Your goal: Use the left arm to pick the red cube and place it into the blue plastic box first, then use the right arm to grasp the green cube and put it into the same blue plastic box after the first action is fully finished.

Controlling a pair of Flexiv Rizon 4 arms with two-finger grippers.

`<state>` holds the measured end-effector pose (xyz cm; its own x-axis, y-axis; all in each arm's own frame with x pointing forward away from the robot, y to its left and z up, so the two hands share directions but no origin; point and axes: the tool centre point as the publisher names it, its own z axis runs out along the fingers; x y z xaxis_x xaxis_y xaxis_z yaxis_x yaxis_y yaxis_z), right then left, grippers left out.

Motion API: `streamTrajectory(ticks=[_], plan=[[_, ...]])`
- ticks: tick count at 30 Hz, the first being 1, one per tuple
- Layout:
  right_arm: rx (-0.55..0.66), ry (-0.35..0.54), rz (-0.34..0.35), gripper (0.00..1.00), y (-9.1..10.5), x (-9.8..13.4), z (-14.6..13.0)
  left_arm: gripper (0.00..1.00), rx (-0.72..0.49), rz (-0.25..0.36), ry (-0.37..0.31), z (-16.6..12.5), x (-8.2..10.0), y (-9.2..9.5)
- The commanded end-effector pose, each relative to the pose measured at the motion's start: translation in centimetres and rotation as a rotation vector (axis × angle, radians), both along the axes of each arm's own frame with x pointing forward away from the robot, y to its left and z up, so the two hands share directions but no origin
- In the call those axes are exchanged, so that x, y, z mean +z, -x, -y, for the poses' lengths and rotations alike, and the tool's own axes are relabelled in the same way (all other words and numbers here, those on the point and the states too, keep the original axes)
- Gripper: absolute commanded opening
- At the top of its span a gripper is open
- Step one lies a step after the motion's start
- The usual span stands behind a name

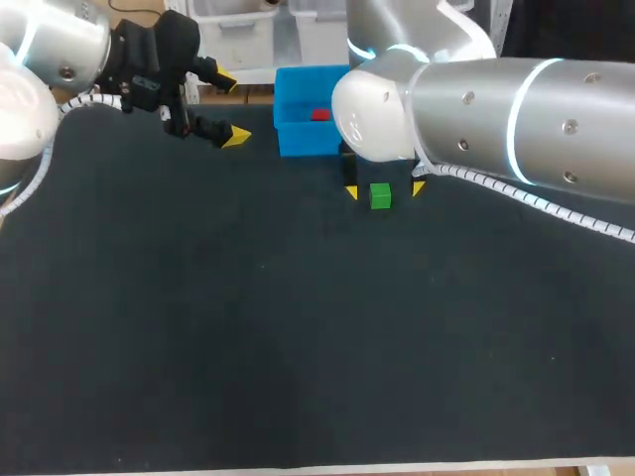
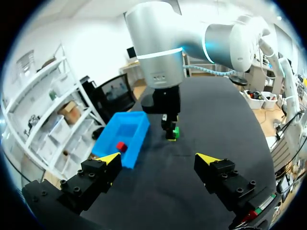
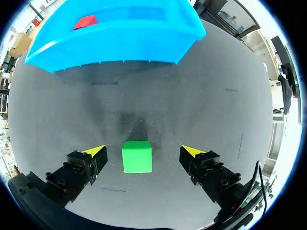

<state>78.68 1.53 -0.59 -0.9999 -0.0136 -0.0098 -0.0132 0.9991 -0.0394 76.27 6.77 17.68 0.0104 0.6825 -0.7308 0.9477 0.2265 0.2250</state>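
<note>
The red cube [image 1: 319, 114] lies inside the blue plastic box [image 1: 295, 91] at the table's back middle; the wrist views show the cube [image 2: 122, 146] [image 3: 85, 21] in the box [image 2: 136, 139] [image 3: 115, 45] too. The green cube [image 1: 380, 196] [image 2: 176, 131] [image 3: 137, 156] rests on the black table just in front of the box. My right gripper [image 1: 383, 188] [image 3: 143, 152] is open, low over the table, with the green cube between its fingers and gaps on both sides. My left gripper [image 1: 231, 109] [image 2: 161, 158] is open and empty, raised left of the box.
The black table surface [image 1: 298, 327] stretches wide toward the front edge. My right arm's large silver link [image 1: 496, 119] hangs over the back right, beside the box.
</note>
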Motion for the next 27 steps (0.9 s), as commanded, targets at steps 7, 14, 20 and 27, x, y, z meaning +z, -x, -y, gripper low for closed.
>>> streamTrajectory(ticks=[7,14,20,27], plan=[[0.026,-0.019,0.004,1.00,-0.34,-0.59,0.02,1.00,-0.004,0.002,0.003,-0.11,-0.05,-0.06],[0.038,-0.027,-0.001,0.00,-0.26,-0.85,-0.09,1.00,-0.004,0.002,0.003,-0.11,-0.05,-0.06],[0.043,-0.027,-0.003,0.00,-0.11,-0.88,-0.01,1.00,-0.004,0.002,0.003,-0.11,-0.05,-0.06],[0.041,-0.026,-0.005,0.00,0.10,-0.59,0.26,1.00,-0.004,0.002,0.003,-0.11,-0.05,-0.06]])
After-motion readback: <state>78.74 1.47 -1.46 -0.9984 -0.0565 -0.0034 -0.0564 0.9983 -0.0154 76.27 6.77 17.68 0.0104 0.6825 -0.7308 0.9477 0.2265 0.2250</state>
